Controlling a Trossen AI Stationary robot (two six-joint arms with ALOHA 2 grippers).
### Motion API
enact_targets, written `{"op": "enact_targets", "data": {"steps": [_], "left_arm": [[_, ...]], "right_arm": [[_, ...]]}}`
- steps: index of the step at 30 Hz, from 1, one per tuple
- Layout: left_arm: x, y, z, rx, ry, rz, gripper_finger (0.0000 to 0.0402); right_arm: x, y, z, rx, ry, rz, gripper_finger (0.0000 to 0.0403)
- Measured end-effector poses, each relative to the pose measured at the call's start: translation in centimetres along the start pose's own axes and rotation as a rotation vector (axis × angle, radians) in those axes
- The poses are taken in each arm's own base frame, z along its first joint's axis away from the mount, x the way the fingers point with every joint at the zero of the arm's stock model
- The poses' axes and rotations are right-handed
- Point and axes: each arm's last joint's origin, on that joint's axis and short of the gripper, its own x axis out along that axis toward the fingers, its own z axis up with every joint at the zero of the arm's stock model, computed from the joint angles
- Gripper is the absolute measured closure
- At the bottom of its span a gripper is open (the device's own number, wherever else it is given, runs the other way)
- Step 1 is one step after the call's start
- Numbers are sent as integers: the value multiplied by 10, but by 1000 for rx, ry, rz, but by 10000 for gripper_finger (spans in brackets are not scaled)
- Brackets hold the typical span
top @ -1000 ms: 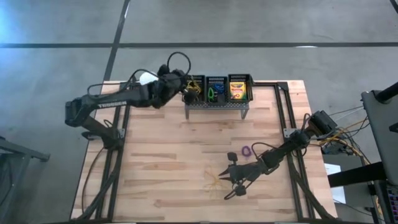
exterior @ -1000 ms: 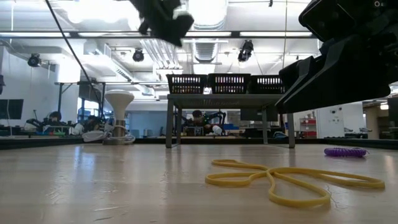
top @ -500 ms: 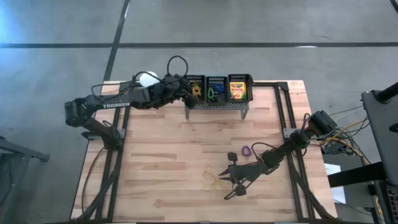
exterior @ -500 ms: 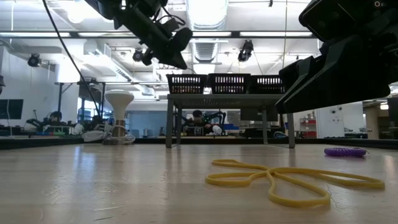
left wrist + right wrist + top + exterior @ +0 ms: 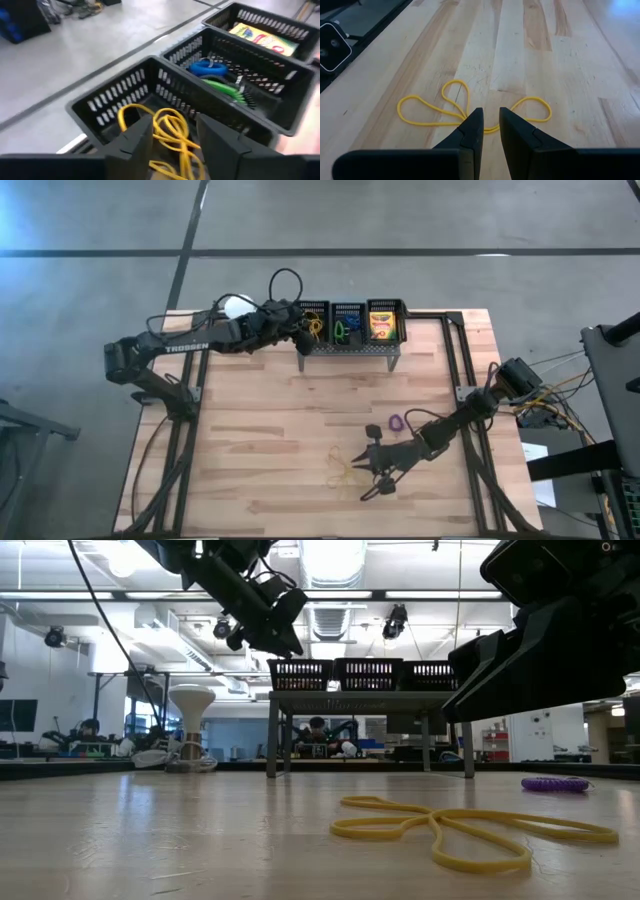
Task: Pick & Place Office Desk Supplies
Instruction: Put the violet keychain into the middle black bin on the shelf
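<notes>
Left tool (image 5: 172,137) sits over the left-most bin of the grey perforated stand (image 5: 350,348) at the far edge of the counter (image 5: 270,440); fingers parted with a clear gap, nothing between them. Directly beyond the fingertips, a tangle of yellow rubber bands (image 5: 167,131) lies inside that bin (image 5: 107,102). Middle bin holds a blue ring (image 5: 206,66) and a green ring (image 5: 225,86) lying against each other; the third bin holds a yellow-and-green crayon box (image 5: 262,37), lying flat. High view agrees: bands, rings and crayon box (image 5: 381,325) in three bins side by side. Right tool (image 5: 491,131) is low over the near part of the counter, fingers narrow with a slim gap, tips over a loose cluster of yellow rubber bands on the wood (image 5: 465,107); cannot tell whether it grips them. Low view shows these bands (image 5: 450,830) lying flat on the counter. A purple ring (image 5: 395,422) lies on the counter near the right arm, apart from the bands. A white round-topped object (image 5: 236,306) that tapers down to a base is beside the left arm.
</notes>
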Motion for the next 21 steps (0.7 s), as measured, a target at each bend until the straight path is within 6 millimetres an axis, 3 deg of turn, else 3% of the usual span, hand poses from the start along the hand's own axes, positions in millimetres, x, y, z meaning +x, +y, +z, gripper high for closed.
{"op": "enact_targets", "data": {"steps": [6,11,16,21], "left_arm": [[1,8,4,-119,59,-91,218],[-9,-2,27,-93,12,-213,214],[-30,-33,44,48,-29,-277,230],[-56,-85,25,198,-31,-307,264]], "right_arm": [[0,0,0,-1,0,0,346],[0,0,0,-10,0,0,346],[0,0,0,-11,0,0,346],[0,0,-1,-12,6,-1,346]]}}
